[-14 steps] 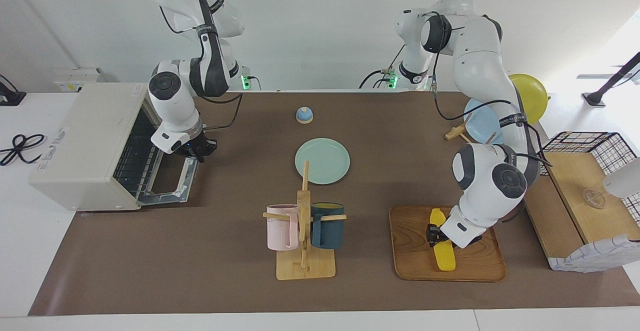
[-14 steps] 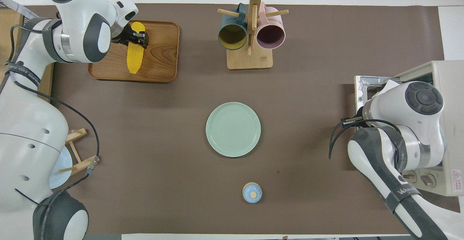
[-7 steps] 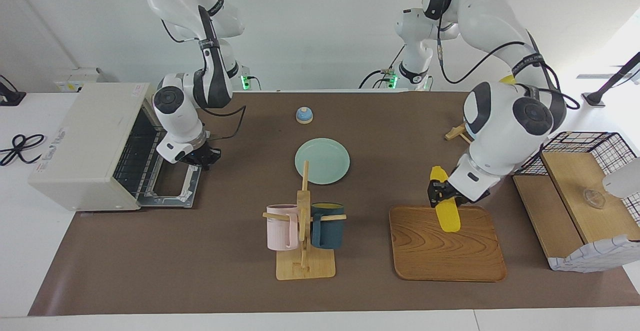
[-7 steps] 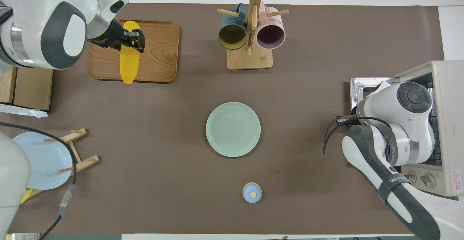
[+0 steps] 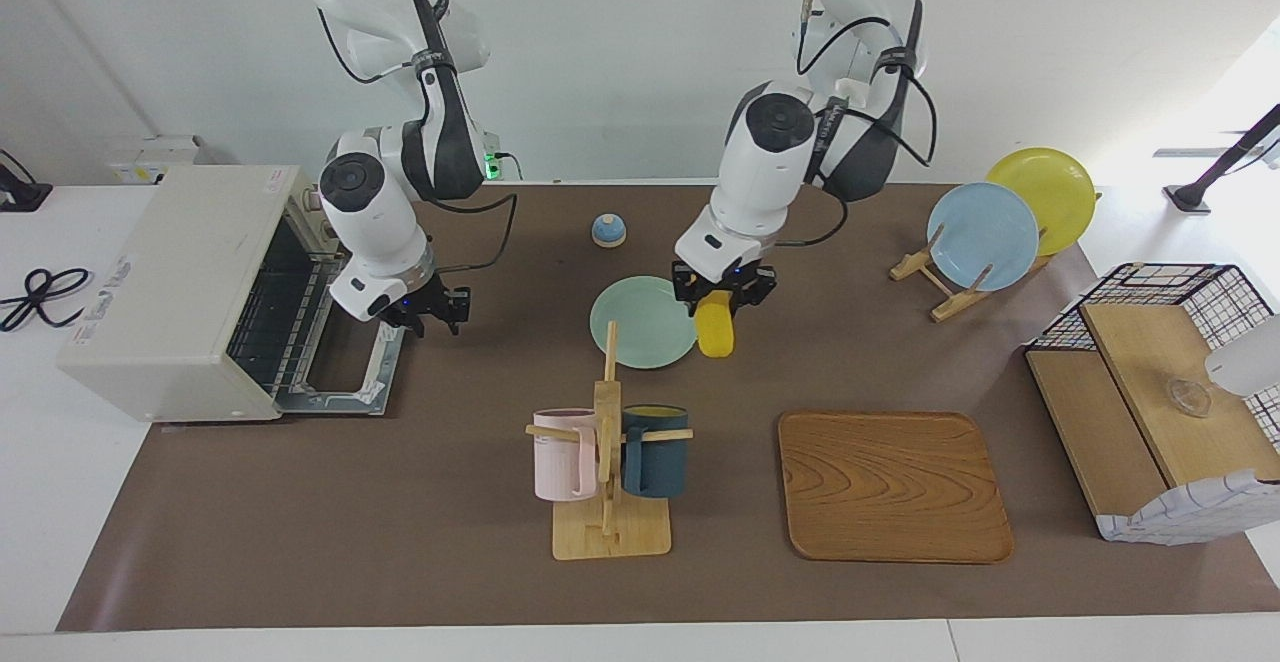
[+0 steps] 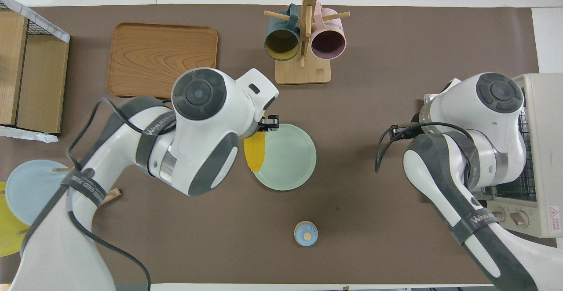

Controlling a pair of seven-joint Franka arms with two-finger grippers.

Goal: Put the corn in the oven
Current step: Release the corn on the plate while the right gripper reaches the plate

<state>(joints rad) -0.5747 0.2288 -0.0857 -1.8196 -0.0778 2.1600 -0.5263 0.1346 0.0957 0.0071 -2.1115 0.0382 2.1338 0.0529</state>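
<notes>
Corn (image 5: pixel 715 332) has left the tray (image 5: pixel 893 487) and swung across; the left pincer (image 5: pixel 723 287) grips it over the green plate's (image 5: pixel 640 327) edge, so it's just reaching the plate; right pincer (image 5: pixel 425 310) waits open over the dropped door.

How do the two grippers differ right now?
The left gripper is shut on the corn, while the right gripper holds nothing and its fingers are spread. The left gripper hangs over the green plate's edge; the right gripper waits by the oven's open door. Both point downward.
</notes>
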